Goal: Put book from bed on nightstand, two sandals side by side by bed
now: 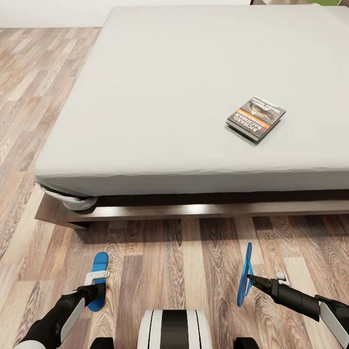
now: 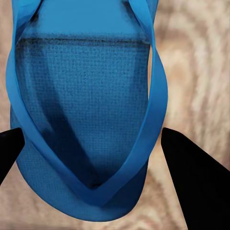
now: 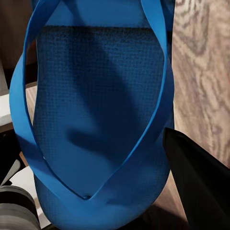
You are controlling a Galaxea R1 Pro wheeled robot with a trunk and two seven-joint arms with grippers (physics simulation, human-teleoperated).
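Wood-plank floor point(image 1: 160, 271), mixed brown and pale tones, covers lower frame and left side. White wall point(image 1: 48, 12) strip upper left. Even, soft lighting; faint sheen on boards.

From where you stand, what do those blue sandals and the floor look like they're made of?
The sandals look like matte foam or rubber: the footbed shows a fine woven-style texture, with smooth, thin straps. The other sandal looks the same. The floor looks like wood planks or wood-look laminate, with printed-looking grain, knots and a faint sheen.

The bed point(image 1: 194, 97) runs off the head view's right edge, its headboard out of sight.
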